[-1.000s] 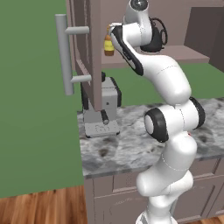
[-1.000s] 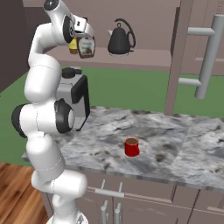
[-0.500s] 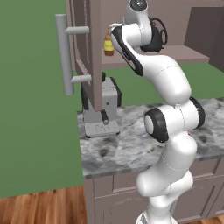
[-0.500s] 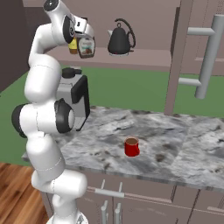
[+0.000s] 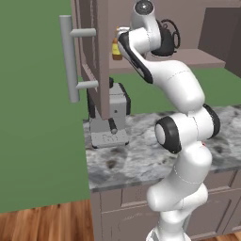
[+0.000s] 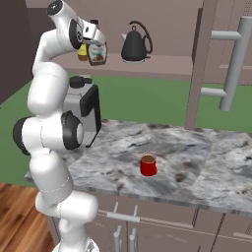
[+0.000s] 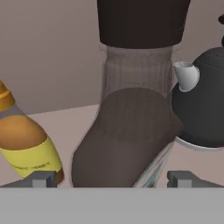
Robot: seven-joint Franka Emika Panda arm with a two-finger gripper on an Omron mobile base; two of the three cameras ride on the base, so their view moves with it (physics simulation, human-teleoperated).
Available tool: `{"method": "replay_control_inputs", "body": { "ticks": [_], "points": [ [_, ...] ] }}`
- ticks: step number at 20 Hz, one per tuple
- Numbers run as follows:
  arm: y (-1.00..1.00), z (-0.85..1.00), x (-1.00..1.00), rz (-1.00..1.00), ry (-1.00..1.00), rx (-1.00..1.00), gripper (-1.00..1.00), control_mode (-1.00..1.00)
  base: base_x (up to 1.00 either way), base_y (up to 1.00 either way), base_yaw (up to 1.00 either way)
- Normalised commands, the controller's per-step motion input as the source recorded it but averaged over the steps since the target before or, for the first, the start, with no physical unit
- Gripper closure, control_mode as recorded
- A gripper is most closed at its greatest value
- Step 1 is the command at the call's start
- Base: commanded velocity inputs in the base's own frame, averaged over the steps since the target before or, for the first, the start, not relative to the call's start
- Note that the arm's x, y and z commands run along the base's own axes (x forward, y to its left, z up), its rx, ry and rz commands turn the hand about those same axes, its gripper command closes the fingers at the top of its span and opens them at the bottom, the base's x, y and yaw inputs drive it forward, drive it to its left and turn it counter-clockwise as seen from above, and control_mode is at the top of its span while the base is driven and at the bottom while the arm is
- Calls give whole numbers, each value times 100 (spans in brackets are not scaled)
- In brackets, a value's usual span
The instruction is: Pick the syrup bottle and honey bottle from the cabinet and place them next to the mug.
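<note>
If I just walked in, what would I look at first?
Probably the big white robot arm reaching up to the cabinet shelf, its open claw either side of the dark brown syrup bottle. Beside that bottle stand a little yellow honey bottle and a black kettle. Down on the grey stone counter sits a bright red mug.

Arm raised, gripper (image 7: 112, 177) wide open at the syrup bottle (image 7: 127, 140).
The arm rises from the base in a tall S-curve, elbow folded back, forearm reaching up and forward so the hand sits level with the syrup bottle (image 6: 97, 53). Wrist is bent to aim the gripper (image 6: 96, 45) at the bottle's upper part. In the hand view the two fingertips (image 7: 42, 179) stand far apart, one on each side of the bottle's body, not touching it.
</note>
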Motion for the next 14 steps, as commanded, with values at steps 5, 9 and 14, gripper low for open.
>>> {"method": "replay_control_inputs", "body": {
  "ticks": [5,9,14],
  "points": [
    [0,-2,5,-6,0,0,-100,-100,0,0,0],
    [0,0,3,-4,0,0,-100,-100,0,0,0],
    [0,0,6,-2,0,0,-100,-100,0,0,0]
  ]
}}
